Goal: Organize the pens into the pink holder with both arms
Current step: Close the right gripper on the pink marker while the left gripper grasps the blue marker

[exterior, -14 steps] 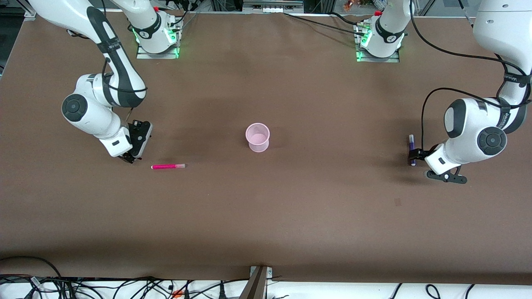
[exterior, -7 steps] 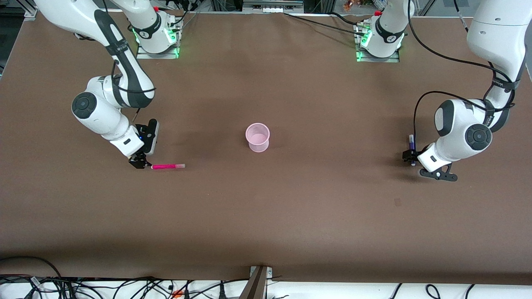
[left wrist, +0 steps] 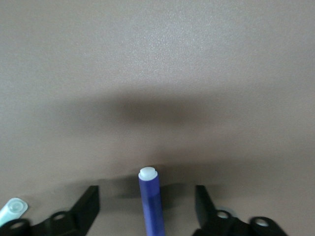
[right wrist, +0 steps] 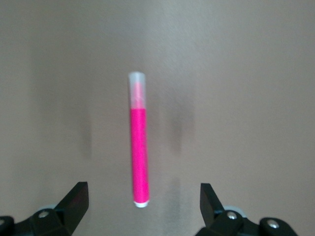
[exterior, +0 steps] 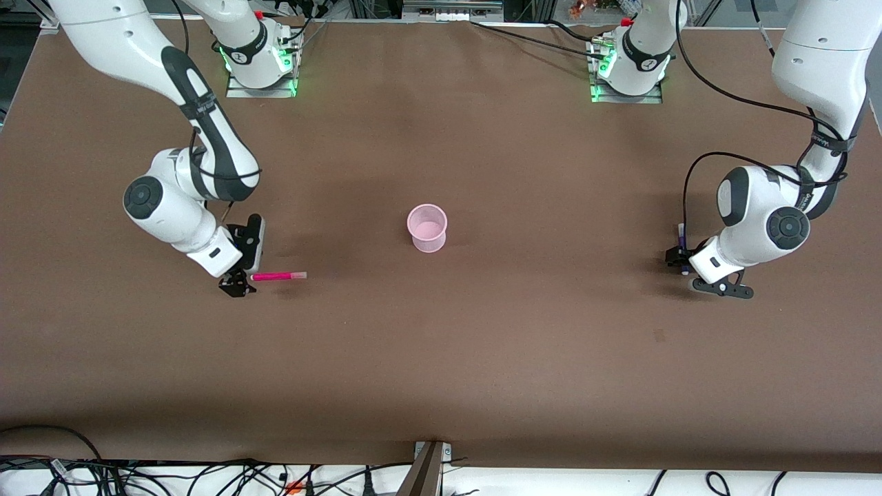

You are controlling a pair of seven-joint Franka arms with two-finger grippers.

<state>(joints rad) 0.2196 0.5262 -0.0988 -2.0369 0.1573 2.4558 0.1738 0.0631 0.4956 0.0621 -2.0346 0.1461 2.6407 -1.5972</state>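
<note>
The pink holder (exterior: pixel 427 227) stands upright in the middle of the table. A magenta pink pen (exterior: pixel 279 276) lies flat toward the right arm's end. My right gripper (exterior: pixel 238 284) is low at the pen's butt end and open; the pen (right wrist: pixel 139 147) points away from between the fingers (right wrist: pixel 78 194). A dark purple-blue pen (exterior: pixel 681 238) lies toward the left arm's end. My left gripper (exterior: pixel 679 262) straddles it, open. The pen (left wrist: pixel 150 201) lies between the two fingers (left wrist: pixel 88 201), with a gap on each side.
The brown table (exterior: pixel 482 358) stretches wide between the holder and each pen. A pale greenish rounded end (left wrist: pixel 12 210) shows at the edge of the left wrist view; I cannot tell what it is. Cables hang along the table's near edge.
My right gripper has shifted a little and come down at the pink pen's end. My left gripper has come down over the purple-blue pen. Neither pen has moved.
</note>
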